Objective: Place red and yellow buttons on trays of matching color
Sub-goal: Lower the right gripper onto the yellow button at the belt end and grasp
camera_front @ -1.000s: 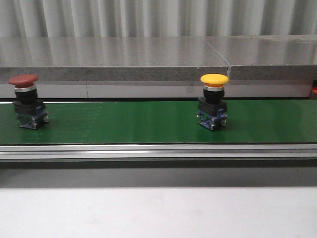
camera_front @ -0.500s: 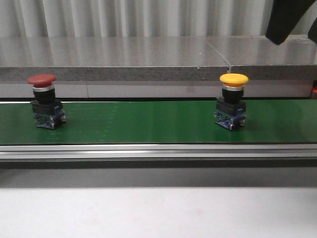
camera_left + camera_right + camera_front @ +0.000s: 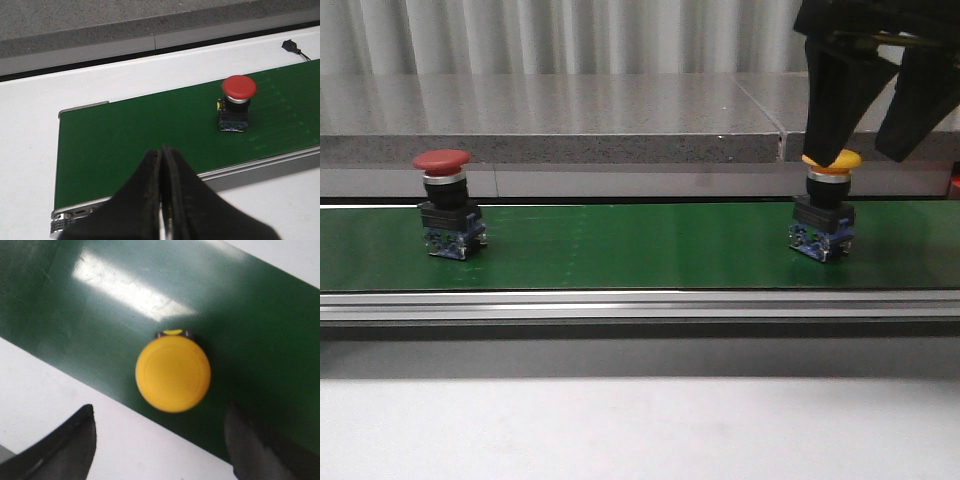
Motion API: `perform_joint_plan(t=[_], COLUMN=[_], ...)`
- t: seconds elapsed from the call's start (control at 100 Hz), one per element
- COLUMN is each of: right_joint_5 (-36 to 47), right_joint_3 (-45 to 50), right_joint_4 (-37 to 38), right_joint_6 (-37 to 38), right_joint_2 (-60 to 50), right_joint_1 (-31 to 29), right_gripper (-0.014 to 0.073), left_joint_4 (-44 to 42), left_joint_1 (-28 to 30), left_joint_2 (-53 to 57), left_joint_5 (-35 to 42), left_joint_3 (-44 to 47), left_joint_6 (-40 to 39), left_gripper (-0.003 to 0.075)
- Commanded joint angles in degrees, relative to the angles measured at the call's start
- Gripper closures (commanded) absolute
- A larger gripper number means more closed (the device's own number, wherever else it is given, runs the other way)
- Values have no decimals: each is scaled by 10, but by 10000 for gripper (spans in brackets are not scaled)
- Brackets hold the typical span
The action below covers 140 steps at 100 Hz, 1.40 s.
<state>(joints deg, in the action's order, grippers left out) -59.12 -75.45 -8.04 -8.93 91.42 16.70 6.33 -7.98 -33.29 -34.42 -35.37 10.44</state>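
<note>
The yellow button point(image 3: 832, 162) stands upright on the green conveyor belt point(image 3: 640, 245), at its right. My right gripper point(image 3: 852, 150) hangs open just above it, one finger on each side of the cap. Seen from the right wrist, the yellow button's cap point(image 3: 173, 373) lies just ahead of the open right gripper point(image 3: 161, 410), untouched. At the belt's left stands the red button point(image 3: 442, 161), also upright. In the left wrist view the red button point(image 3: 239, 88) is well ahead of my left gripper point(image 3: 162, 151), which is shut on nothing. No trays are in view.
A grey stone ledge point(image 3: 550, 120) runs behind the belt and a silver rail point(image 3: 640, 305) along its front edge. White tabletop point(image 3: 640, 430) lies in front. The belt's end roller point(image 3: 70, 220) shows beside the left gripper.
Both buttons have travelled to the right along the belt. My right gripper has come down from the upper right to just over the yellow button.
</note>
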Motion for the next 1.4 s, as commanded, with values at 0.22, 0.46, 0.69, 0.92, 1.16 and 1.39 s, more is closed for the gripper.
perform_joint_plan(t=[0.22, 0.46, 0.69, 0.92, 1.16, 1.39], right_joint_5=[62, 81, 87, 76, 55, 60], right_joint_3=[-19, -19, -18, -15, 17, 64], right_joint_4=[24, 24, 24, 24, 24, 24], right_joint_6=[-11, -9, 18, 68, 118, 157], right_joint_2=[-7, -13, -44, -90, -145, -188], right_joint_1=[-3, -3, -3, -34, -126, -255], right_gripper=[345, 454, 454, 454, 454, 454], left_joint_4=[5, 5, 5, 5, 5, 5], left_joint_1=[-4, -4, -4, -4, -4, -4], left_joint_2=[0, 0, 0, 0, 0, 0], left_joint_5=[38, 38, 38, 38, 38, 38], left_joint_3=[-15, -15, -15, -15, -15, -15], left_joint_6=[0, 0, 0, 0, 0, 0], left_gripper=[741, 741, 741, 741, 741, 741])
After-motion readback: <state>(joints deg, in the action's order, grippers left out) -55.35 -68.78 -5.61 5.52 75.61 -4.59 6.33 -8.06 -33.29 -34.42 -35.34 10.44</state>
